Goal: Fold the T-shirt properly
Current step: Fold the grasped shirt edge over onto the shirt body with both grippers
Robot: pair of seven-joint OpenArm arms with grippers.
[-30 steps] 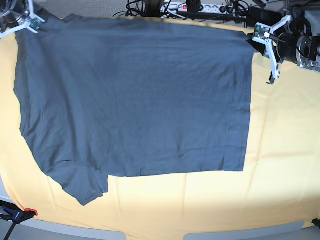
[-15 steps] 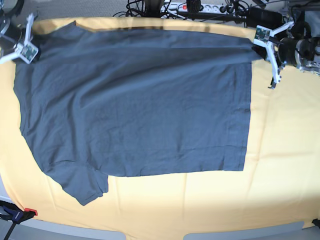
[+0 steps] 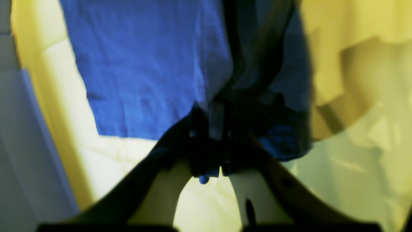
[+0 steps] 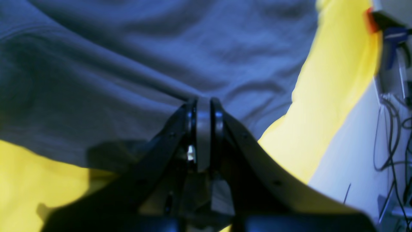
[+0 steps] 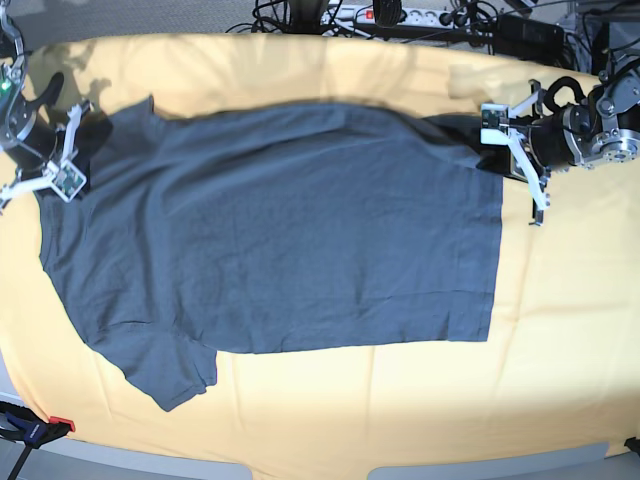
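It looked like a robotics lab. A counter was draped in a yellow-orange cloth, held at its near left corner by a clamp. Past the far edge ran a tangle of black cables and a white power strip. Bare robot arm hardware stood at the right edge.
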